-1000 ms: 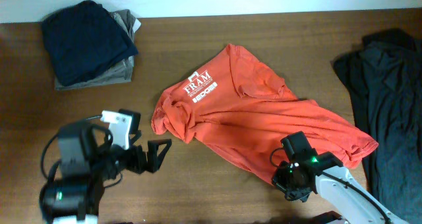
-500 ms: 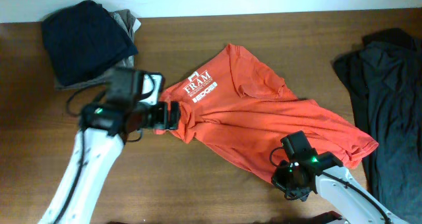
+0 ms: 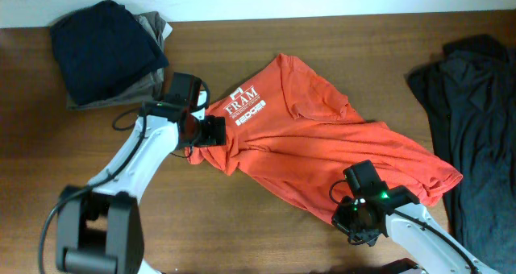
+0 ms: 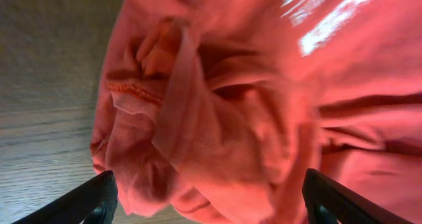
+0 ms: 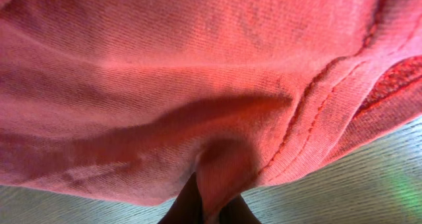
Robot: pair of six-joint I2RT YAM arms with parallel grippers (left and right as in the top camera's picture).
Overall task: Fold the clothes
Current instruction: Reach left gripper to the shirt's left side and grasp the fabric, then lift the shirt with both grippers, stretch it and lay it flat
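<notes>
The orange-red T-shirt (image 3: 322, 149) lies crumpled across the table's middle, white lettering up near its left part. My left gripper (image 3: 211, 133) is open, its fingers straddling the bunched left edge of the shirt (image 4: 198, 118); in the left wrist view the jaws (image 4: 210, 201) stand wide on either side of the cloth. My right gripper (image 3: 355, 213) sits at the shirt's lower hem and is shut on a pinch of the shirt fabric (image 5: 217, 85); its fingertips (image 5: 210, 207) show at the bottom of the right wrist view.
A folded dark navy garment (image 3: 105, 48) on a tan one (image 3: 153, 85) lies at the back left. A dark grey heap of clothing (image 3: 476, 129) lies at the right edge. Bare wooden table (image 3: 97, 153) surrounds the shirt.
My left arm swung from the front left up to the shirt's left edge and now straddles it. The right gripper and the shirt have not moved.
</notes>
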